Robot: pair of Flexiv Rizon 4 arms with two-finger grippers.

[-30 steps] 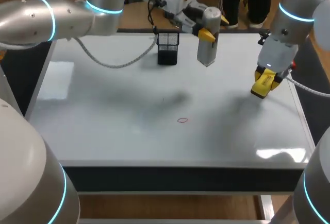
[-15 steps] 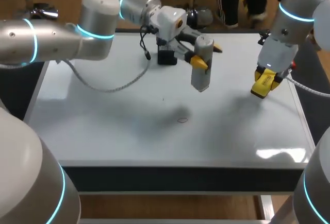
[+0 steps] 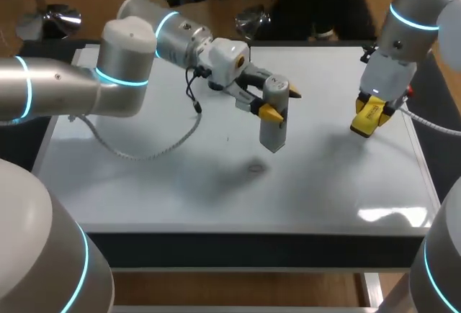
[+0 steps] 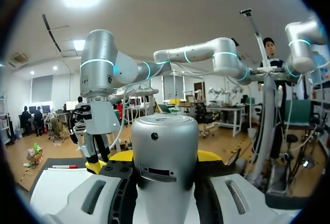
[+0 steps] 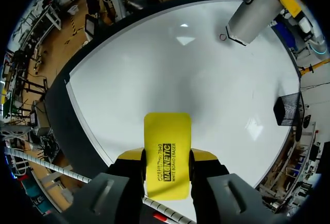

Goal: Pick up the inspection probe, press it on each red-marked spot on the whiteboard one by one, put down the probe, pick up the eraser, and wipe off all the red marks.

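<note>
Silver on the left, then: the left arm (image 3: 65, 90) reached in over the whiteboard (image 3: 144, 183), and the left gripper (image 3: 279, 104) was clamped on the inspection probe (image 3: 273, 126), one yellow tip on each side of its upper body and its working end pointing down. The probe hung over the middle of the board and, by my reading, was not yet touching it. The one red mark (image 3: 255, 168) I could find, a small ring, lay near the tip, a little toward the front edge.

That made this the approach to a press. The good way looked plain: centre the tip over the ring first, hold the probe upright, come straight down, touch lightly, and lift straight off. A sideways drag could smear the ink or miss the spot.

Over on the right, the right gripper (image 3: 372, 111) gripped the yellow eraser (image 5: 166, 147) between its fingers, near the board's right edge and well apart from the mark. It was best left there, clear of the probe's path.
</note>
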